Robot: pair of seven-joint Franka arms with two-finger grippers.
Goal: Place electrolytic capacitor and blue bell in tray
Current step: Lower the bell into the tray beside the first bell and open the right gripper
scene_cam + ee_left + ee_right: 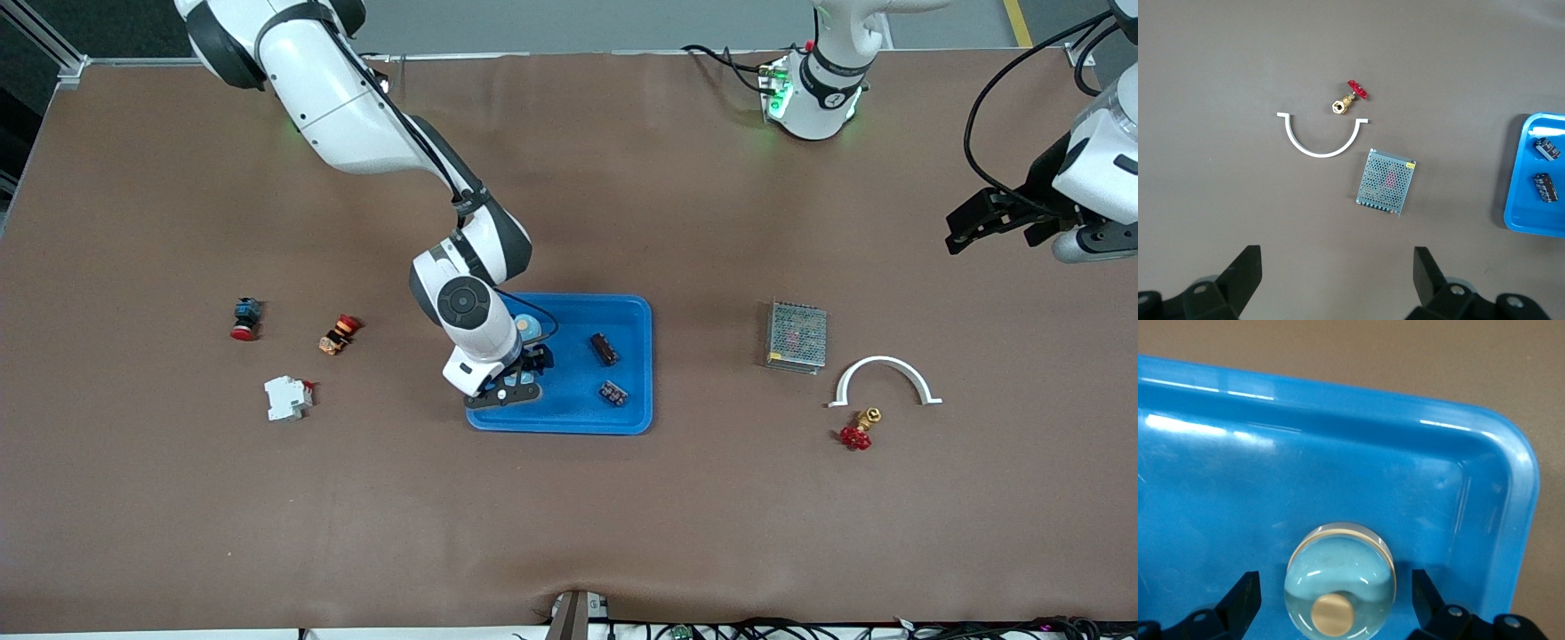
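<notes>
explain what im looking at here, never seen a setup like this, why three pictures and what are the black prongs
Two white robot arms work at a brown table. The wide picture comes from a high camera facing them; the other two come from cameras on each arm's wrist, and the black prongs are gripper fingers. The right gripper is down in the blue tray, open, its fingers either side of the blue bell, which rests on the tray floor. Two dark capacitors also lie in the tray. The left gripper waits open, holding nothing, over the table at its own end, where a grey mesh box, a white arch and a red-handled valve lie. Small switches lie toward the right arm's end.
</notes>
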